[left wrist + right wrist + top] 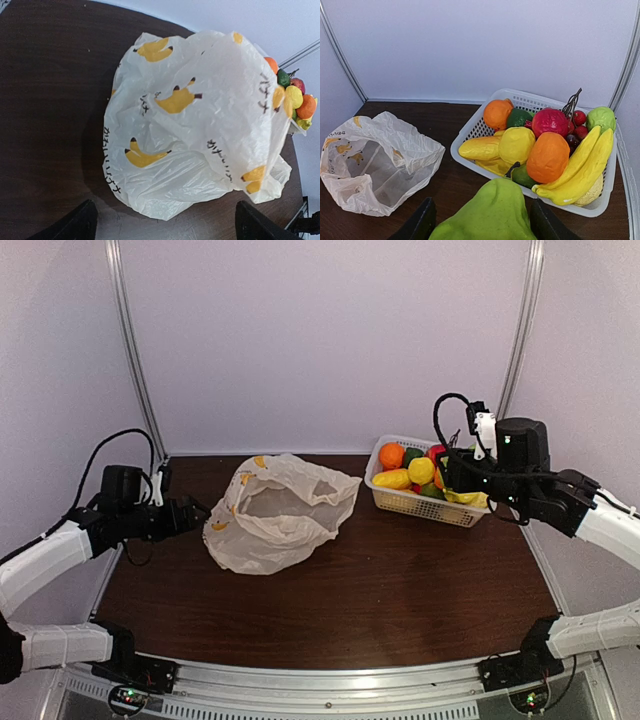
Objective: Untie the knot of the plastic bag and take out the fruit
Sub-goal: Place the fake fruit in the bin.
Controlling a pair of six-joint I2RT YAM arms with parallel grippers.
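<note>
The plastic bag [280, 512] lies on the table [400, 590]. Right of the bag and a little behind it, apart from it, stands the basket [430, 505], with the fruit [421, 471] piled in it. The left gripper [198, 510] hangs just left of the bag. Right of the bag, near the basket, the right gripper [482, 225] holds a pear [490, 210].

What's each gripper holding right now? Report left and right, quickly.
Left gripper: open, holding nothing.
Right gripper: shut on a green fruit.
</note>
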